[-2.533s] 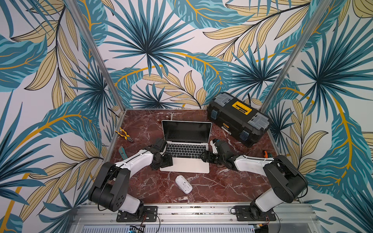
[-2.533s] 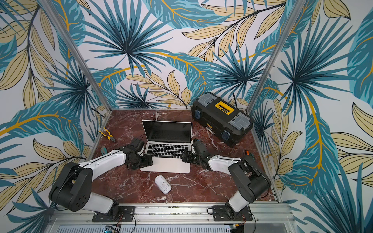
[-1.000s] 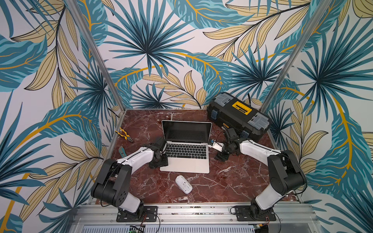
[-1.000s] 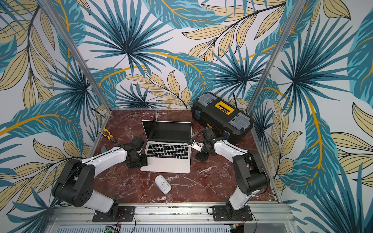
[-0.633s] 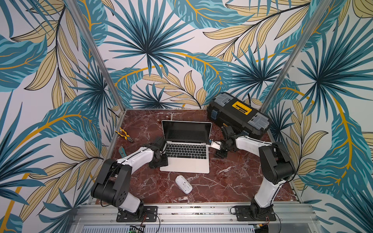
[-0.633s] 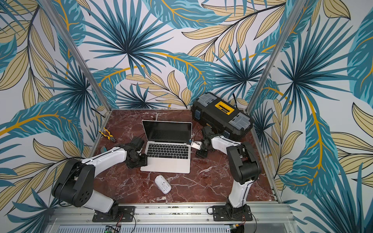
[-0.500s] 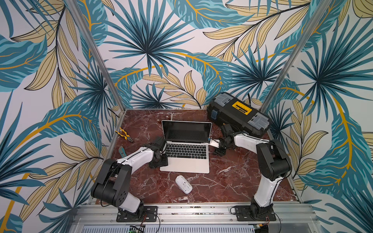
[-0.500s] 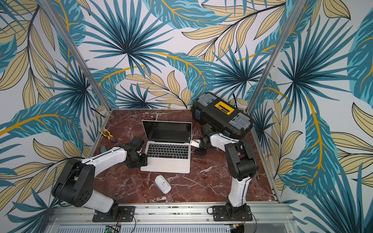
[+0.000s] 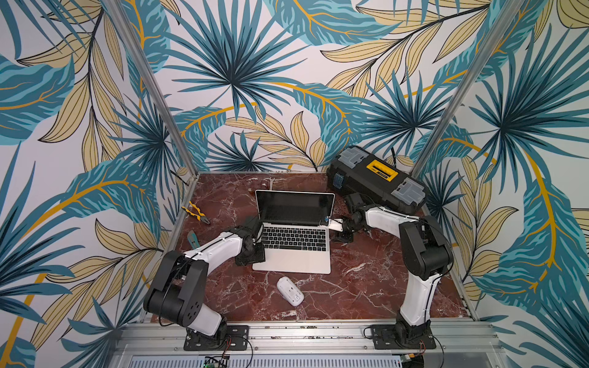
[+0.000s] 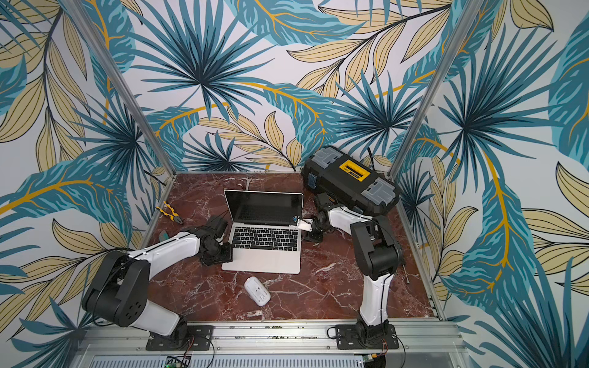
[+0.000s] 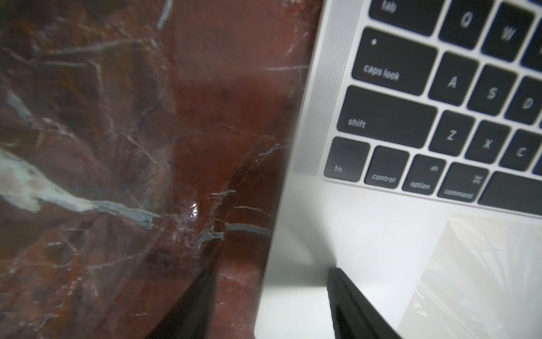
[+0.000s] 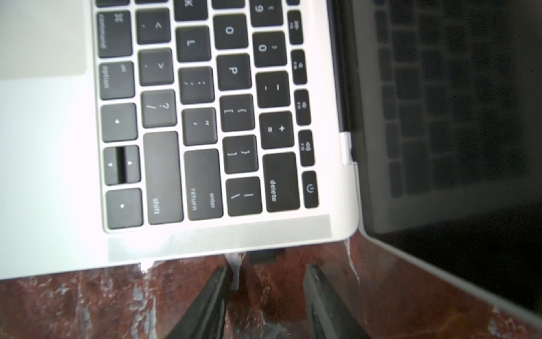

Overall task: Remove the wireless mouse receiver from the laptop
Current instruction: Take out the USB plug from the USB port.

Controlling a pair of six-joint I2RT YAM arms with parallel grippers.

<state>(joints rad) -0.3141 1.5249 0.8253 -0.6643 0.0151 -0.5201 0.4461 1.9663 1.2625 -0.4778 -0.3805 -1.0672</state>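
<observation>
Closing in, the right gripper point(image 12: 267, 271), half-open and empty, now flanks the small black receiver stub point(image 12: 264, 256) on the slim silver laptop point(image 12: 58, 152), poised to pinch it.

Laptop point(image 9: 293, 259) is sitting mid-surface point(image 9: 366, 286); toolbox point(image 9: 376, 181) is lying behind it to the right, mouse point(image 9: 289, 291) in front, pliers point(image 9: 195, 215) off to the left.

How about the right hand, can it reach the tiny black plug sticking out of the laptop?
Probably yes. The receiver pokes from the laptop's edge just ahead of the right hand, lined up with the gap between its spread fingers, and only bare table lies between them.
</observation>
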